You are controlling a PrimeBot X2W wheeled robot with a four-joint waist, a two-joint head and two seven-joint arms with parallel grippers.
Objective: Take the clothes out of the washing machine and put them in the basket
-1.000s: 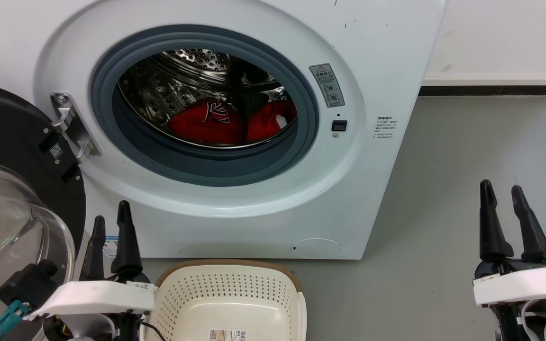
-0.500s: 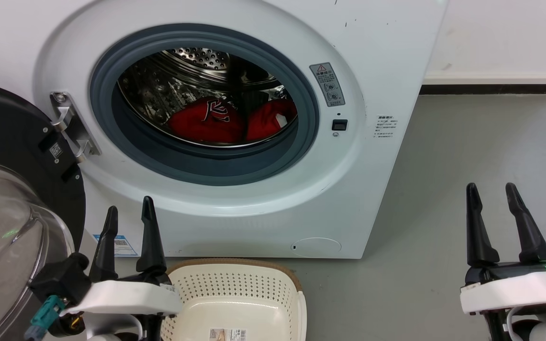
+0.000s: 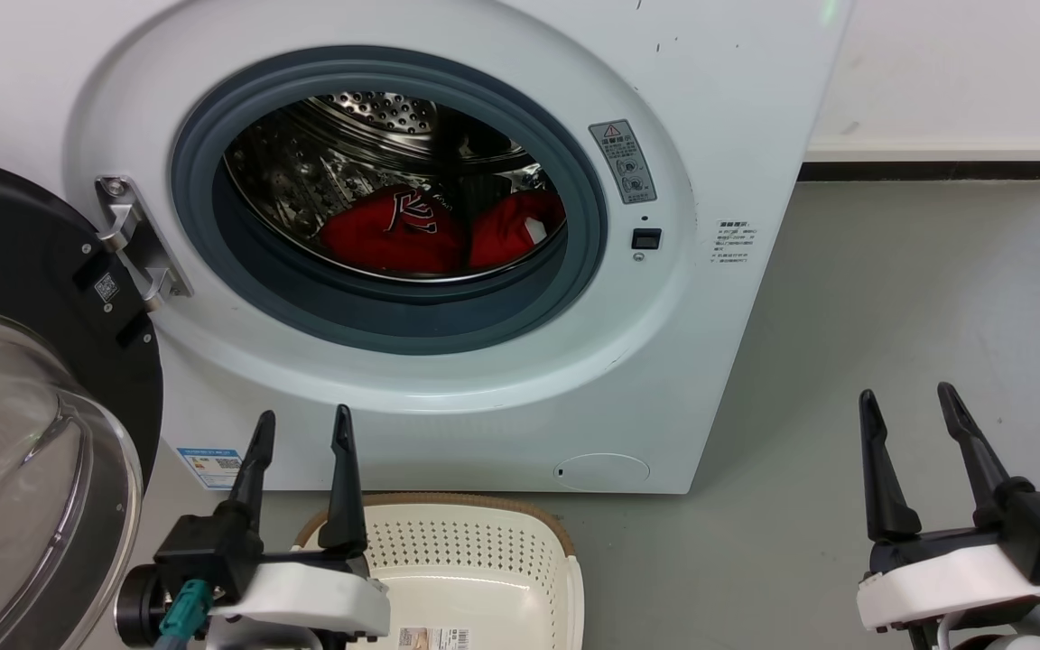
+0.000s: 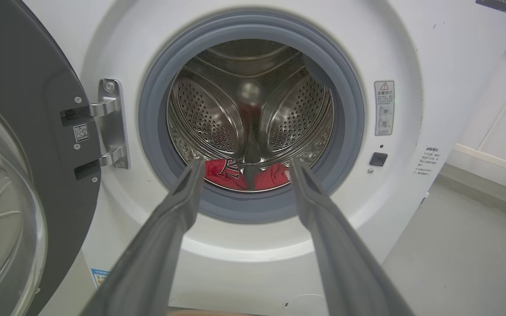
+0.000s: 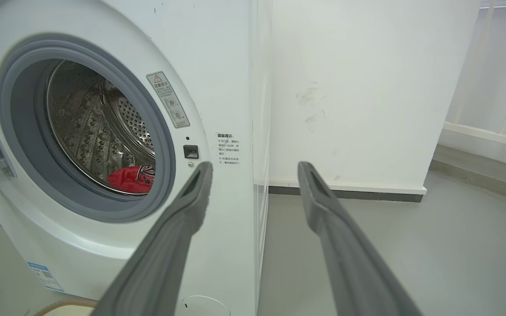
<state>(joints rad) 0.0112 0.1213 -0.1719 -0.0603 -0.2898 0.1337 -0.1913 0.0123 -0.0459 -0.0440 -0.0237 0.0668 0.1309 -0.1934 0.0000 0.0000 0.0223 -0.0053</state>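
Note:
The white washing machine (image 3: 448,397) stands with its domed glass door (image 3: 23,433) swung open to the left. Red clothes (image 3: 398,236) lie at the bottom of the steel drum, seen too in the left wrist view as clothes (image 4: 229,172) and in the right wrist view as clothes (image 5: 131,179). The cream basket (image 3: 484,542) sits on the floor right below the porthole. My left gripper (image 3: 301,422) is open, above the basket's left rim, fingers pointing at the machine front. My right gripper (image 3: 908,399) is open over bare floor, right of the machine.
Grey floor (image 3: 890,298) stretches to the right of the machine up to a white wall with a dark skirting (image 3: 935,170). The open door and its steel hinge (image 3: 136,242) take up the left side.
My left gripper has moved right and lower in view, from beside the door to over the basket's left rim. My right gripper has shifted left and down. Both stayed open.

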